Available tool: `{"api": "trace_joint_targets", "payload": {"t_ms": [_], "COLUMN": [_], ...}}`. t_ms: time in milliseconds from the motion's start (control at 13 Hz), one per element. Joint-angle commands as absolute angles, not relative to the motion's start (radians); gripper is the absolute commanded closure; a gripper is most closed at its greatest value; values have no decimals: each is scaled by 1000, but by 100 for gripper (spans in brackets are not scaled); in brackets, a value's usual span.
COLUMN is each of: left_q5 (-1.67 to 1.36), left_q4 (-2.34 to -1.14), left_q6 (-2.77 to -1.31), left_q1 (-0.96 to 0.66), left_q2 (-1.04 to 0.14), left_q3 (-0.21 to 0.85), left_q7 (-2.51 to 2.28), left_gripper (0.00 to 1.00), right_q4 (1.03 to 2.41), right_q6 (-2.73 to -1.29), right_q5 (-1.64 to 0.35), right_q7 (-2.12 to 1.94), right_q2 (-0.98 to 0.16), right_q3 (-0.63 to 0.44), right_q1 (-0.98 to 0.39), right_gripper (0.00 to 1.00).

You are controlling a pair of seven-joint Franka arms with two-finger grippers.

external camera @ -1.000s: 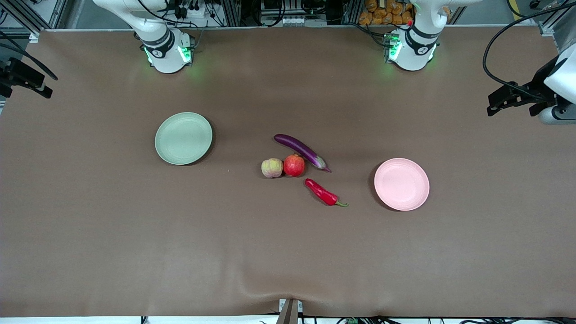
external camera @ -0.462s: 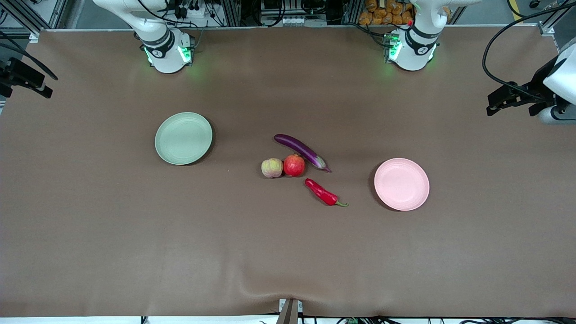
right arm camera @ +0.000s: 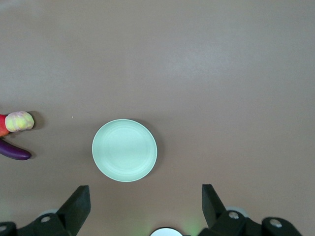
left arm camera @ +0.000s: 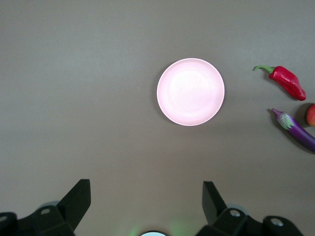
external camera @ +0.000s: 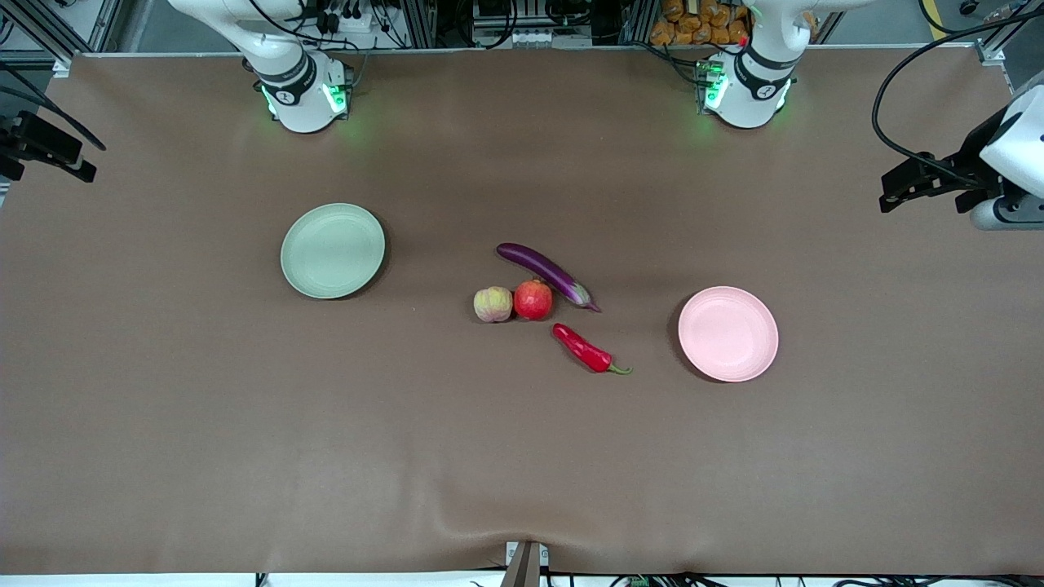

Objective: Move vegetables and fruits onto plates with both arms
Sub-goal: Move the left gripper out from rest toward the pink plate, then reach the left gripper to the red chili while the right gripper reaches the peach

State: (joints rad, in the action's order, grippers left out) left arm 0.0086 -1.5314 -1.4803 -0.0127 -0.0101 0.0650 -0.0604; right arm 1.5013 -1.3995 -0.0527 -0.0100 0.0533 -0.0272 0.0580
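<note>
On the desk [external camera: 245, 424], four produce items are clustered at the middle between two bare plates.
The eggplant [external camera: 546, 273] is laid farthest from the front camera, with the pomegranate [external camera: 533, 300] touching it and the peach [external camera: 493, 304] against the pomegranate; the chili pepper [external camera: 583, 348] is set nearest the camera. The green plate [external camera: 333, 250] is placed toward the right arm's end, the pink plate [external camera: 728, 333] toward the left arm's. The left gripper [left arm camera: 146, 199] is held high over the desk's end, fingers [left arm camera: 76, 199] spread wide, nothing gripped. The right gripper [right arm camera: 146, 199] is held likewise, fingers [right arm camera: 76, 201] wide apart, empty.
</note>
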Motion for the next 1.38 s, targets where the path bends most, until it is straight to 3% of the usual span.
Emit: {"api": "trace_joint_targets", "payload": {"t_ms": [0, 538, 923, 1154, 1308], "left_q5": [-9, -110, -110, -101, -103], "left_q4": [-1526, -1517, -1376, -1370, -1368], "left_q6": [-1462, -1554, -1591, -1714, -1801], "left_q1": [-9, -104, -185, -276, -325], "left_q2": [-23, -204, -403, -486, -528], "left_q3": [71, 81, 81, 71, 71], "left_q7": [-81, -461, -566, -682, -794], "left_gripper": [0, 0, 0, 0, 0], "right_q4": [1471, 1471, 1474, 1476, 1471], "right_q6": [-1384, -1382, -1379, -1373, -1339], "right_q5": [-51, -61, -69, -54, -46], "right_q7": [-3, -3, -3, -8, -11], "right_q2": [15, -31, -46, -206, -242], "right_q3": [-21, -25, -26, -21, -23], "right_q1": [63, 77, 87, 58, 57], "right_gripper": [0, 0, 0, 0, 0]}}
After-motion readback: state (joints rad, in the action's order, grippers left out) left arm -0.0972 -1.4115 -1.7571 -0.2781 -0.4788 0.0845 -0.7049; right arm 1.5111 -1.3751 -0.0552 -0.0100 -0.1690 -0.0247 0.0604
